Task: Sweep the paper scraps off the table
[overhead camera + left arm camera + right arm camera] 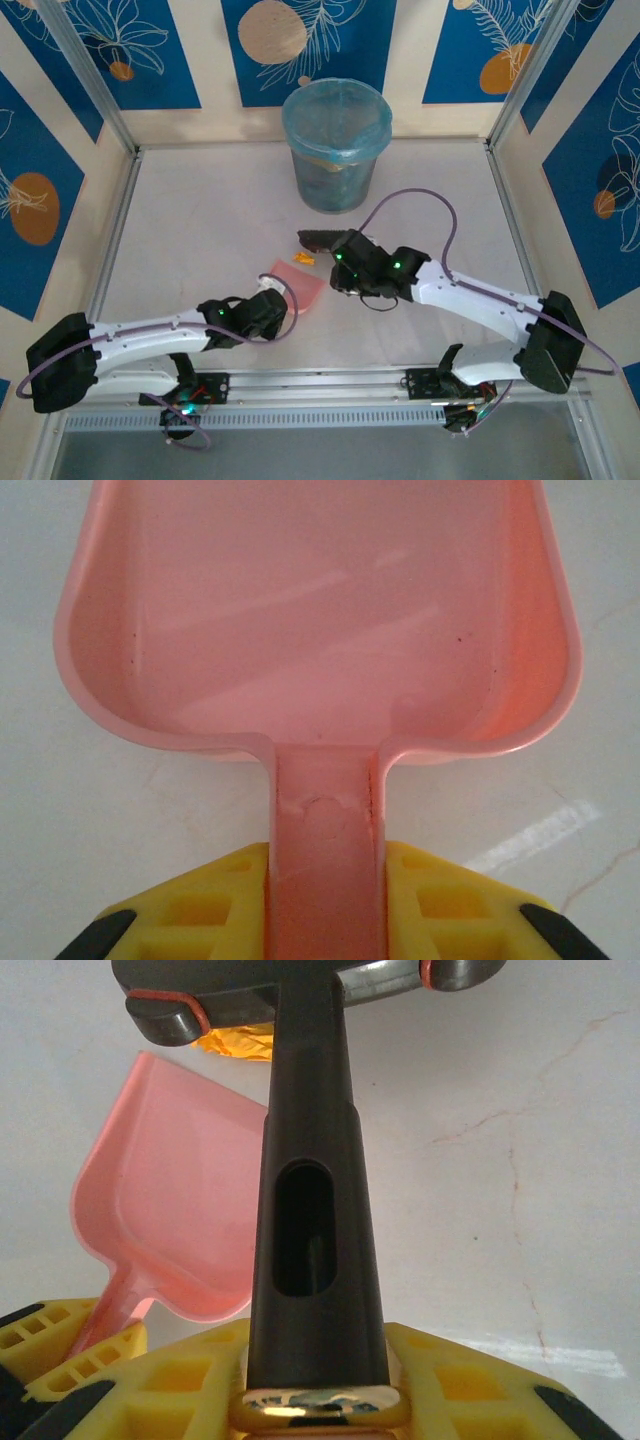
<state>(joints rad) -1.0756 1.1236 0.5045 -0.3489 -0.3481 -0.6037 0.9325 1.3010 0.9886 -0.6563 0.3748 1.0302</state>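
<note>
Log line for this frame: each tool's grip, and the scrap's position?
left tool: shut on dustpan handle | right tool: shut on brush | orange scrap: on table by brush head, ahead of dustpan mouth

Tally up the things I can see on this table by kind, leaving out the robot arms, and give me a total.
pink dustpan: 1
dark brush: 1
bin with a blue liner: 1
orange paper scrap: 1, by the brush head
Total: 4
</note>
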